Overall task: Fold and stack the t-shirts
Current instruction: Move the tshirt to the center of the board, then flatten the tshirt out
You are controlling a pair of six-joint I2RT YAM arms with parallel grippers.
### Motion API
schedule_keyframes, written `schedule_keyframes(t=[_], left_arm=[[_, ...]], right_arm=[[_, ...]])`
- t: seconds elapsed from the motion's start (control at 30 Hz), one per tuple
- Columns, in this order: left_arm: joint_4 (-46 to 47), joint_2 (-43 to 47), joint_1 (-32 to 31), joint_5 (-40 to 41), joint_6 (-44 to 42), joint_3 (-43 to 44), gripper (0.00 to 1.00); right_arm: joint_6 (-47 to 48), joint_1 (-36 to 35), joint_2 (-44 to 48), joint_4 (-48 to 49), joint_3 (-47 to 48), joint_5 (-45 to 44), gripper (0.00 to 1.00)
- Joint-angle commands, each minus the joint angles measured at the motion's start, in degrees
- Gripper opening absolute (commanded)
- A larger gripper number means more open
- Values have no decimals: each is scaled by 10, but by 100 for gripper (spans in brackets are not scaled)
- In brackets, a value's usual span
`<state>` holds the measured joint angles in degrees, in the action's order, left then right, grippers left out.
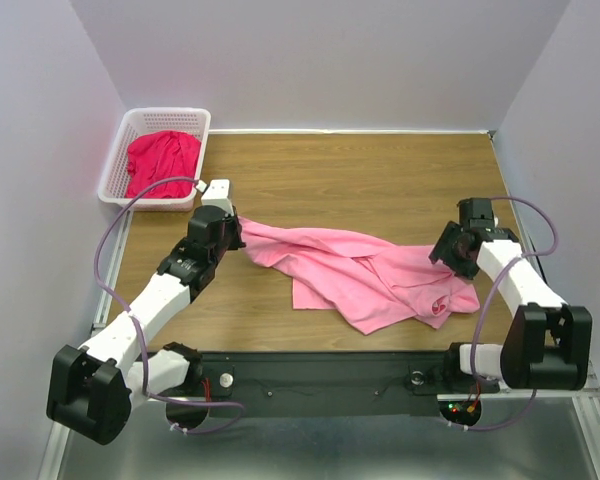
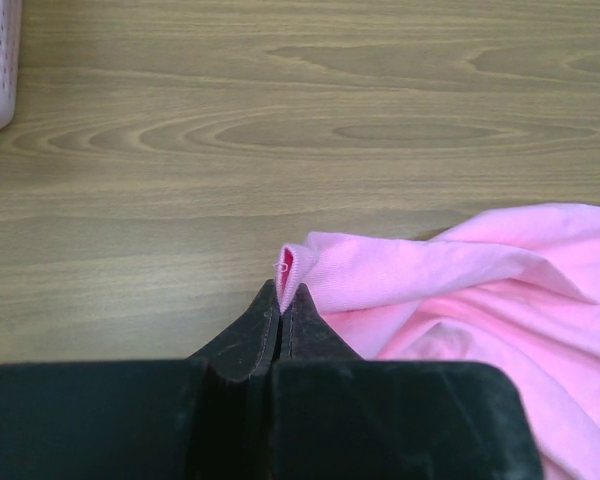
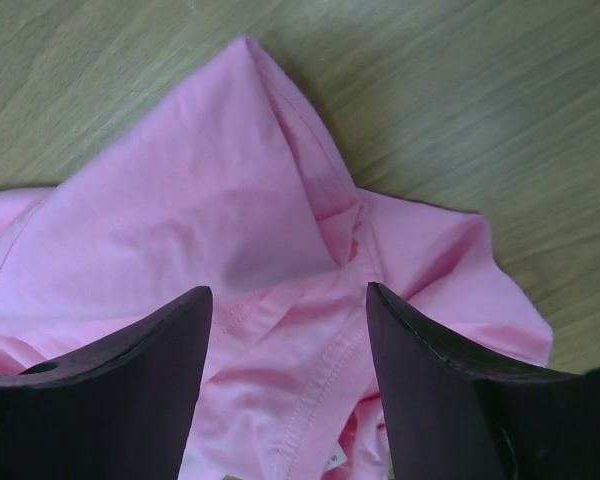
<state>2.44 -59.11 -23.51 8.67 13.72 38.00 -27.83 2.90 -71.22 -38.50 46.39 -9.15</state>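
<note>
Left gripper (image 2: 281, 300), lower centre, clamped on pink t-shirt (image 2: 460, 265) edge, likely for spreading it flat; right gripper (image 3: 288, 300) jaws apart, straddling a fold.

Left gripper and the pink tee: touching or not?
Touching. Left wrist view: the left gripper is shut on a fold at the edge of the pink t-shirt.

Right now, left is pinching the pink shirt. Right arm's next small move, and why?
Probably close the right gripper on the fabric just below it. Its jaws stand open over one end of the pink t-shirt, while the left gripper is shut on the opposite edge; a second grip would let the arms spread it flat.
</note>
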Motion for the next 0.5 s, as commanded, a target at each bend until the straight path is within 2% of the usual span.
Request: schedule_keyframes(t=[0.0,0.27,0.33,0.47], left_arm=[[22,10,3,7,-27,3,0],[27,1,7,9,-29,5,0],[27,1,8,13,-30,5,0],[27,1,12,20,-30,4,0]], right_arm=[[23,1,-30,58,12,33,69],[48,1,-128,108,44,43,69],[52,1,-143,122,61,72,64],[52,1,-170,135,115,109,60]])
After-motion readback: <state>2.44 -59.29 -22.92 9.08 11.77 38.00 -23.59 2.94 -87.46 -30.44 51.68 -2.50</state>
